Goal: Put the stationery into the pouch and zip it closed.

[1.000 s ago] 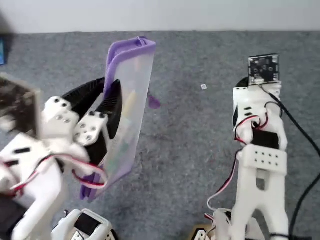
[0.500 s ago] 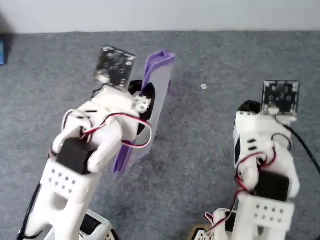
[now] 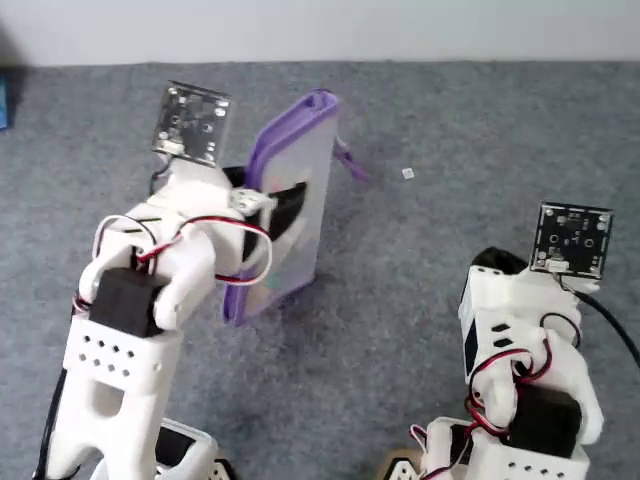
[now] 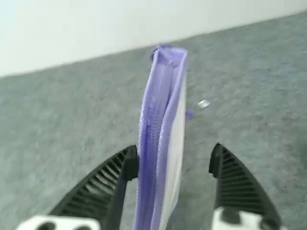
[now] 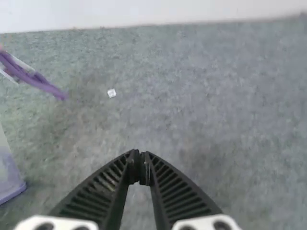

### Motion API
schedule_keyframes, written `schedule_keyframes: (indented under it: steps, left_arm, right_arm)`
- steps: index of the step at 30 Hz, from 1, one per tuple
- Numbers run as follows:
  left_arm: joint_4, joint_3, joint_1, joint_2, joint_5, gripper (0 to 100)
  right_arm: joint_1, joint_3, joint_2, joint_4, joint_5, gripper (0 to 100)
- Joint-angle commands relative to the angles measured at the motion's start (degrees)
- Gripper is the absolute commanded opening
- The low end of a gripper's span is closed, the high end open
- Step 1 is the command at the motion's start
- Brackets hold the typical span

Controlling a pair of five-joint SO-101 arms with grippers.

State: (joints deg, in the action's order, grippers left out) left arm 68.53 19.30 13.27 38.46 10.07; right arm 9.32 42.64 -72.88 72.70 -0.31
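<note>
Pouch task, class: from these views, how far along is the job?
Looks done: stationery seems to show through the clear pouch, and its purple zip edge looks shut. In hand: the pouch stands on edge between the open jaws of the left gripper. Left: seemingly only letting go; the right gripper is shut, empty.

grey table [image 3: 420, 300], tiny white scrap [image 3: 407, 174]

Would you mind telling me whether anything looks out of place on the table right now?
The purple pouch is up on edge rather than lying flat, loose between the left pincer's open jaws. A tiny white scrap lies nearby.
</note>
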Motion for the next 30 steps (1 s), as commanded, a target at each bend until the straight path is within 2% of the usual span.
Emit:
schedule_keyframes:
  steps: [1,6,19,25,30]
  left_arm:
    - [2.20,-1.71,-4.84,0.44,0.62,25]
    - [3.96,-1.80,-10.20,4.22,0.53,25]
    - [16.53,-1.45,-13.10,19.08,0.70,25]
    - [17.14,4.79,-18.20,25.85,0.70,25]
    - [16.79,14.11,-18.90,36.22,0.70,25]
  right_arm:
    - [0.13,-1.41,-0.66,2.51,-3.08,0.8]
    - [0.13,-5.19,-0.66,8.92,-4.92,0.8]
    - [0.13,-16.09,-0.66,23.60,-5.10,0.8]
    - [0.13,-16.53,-5.41,25.71,-4.84,0.8]
    - [0.13,-12.66,-15.96,25.36,-4.31,0.8]
